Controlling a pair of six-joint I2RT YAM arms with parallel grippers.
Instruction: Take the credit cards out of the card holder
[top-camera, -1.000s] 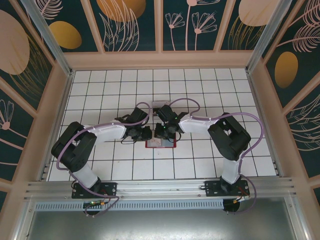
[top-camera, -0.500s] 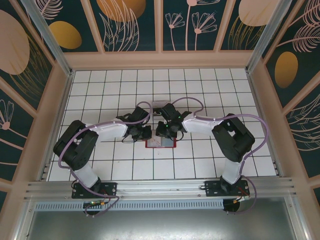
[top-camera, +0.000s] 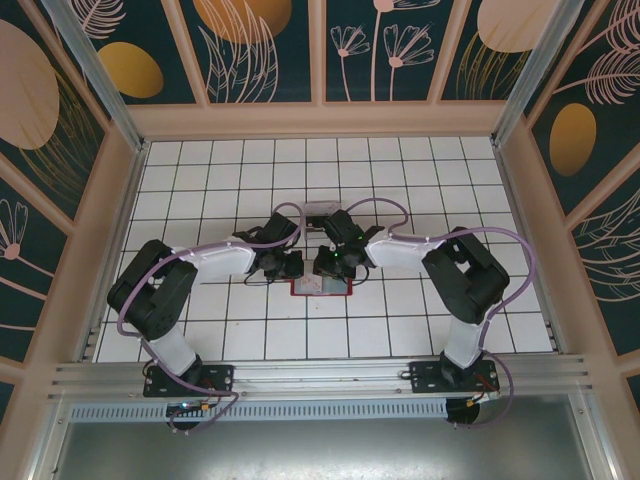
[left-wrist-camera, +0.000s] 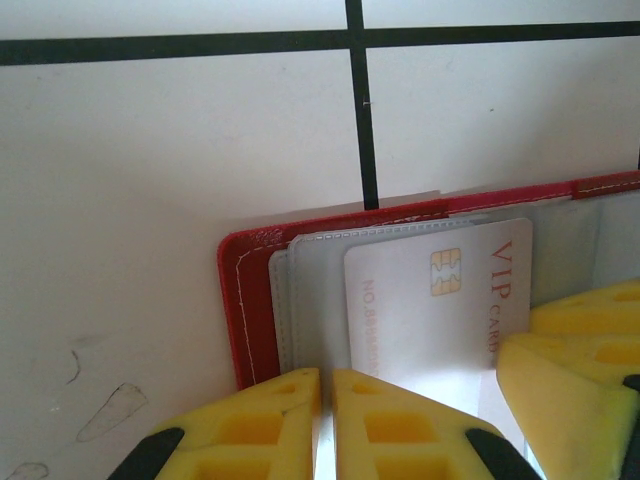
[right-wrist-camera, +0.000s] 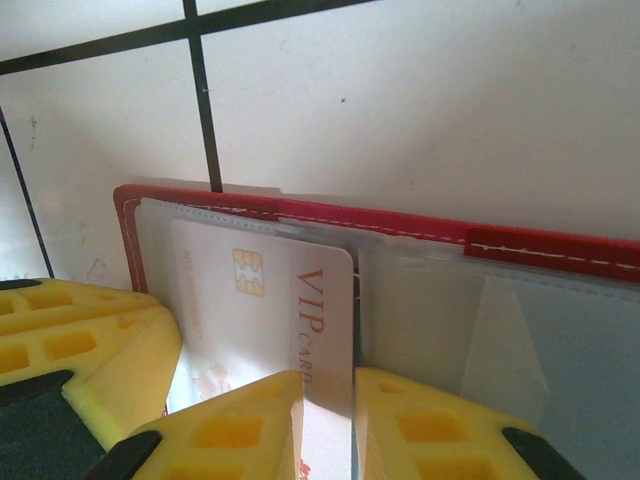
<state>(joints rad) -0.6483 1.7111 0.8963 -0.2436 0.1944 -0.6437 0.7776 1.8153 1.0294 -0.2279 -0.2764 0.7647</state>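
red card holder (left-wrist-camera: 245, 300) lies open ahead of both claws, left claw (left-wrist-camera: 326, 388) nearly shut on its near edge, right claw (right-wrist-camera: 328, 388) opening over the pale credit card (right-wrist-camera: 270, 310): extraction still to come, next needs a grip and a straight pull back

Left pincer (left-wrist-camera: 327, 378), right pincer (right-wrist-camera: 328, 380): partly open.

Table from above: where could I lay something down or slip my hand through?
Bare tiles: the far rows under the back wall, and the near strip between card holder and rail. Crowded in the middle, where left tool and right tool meet over it.
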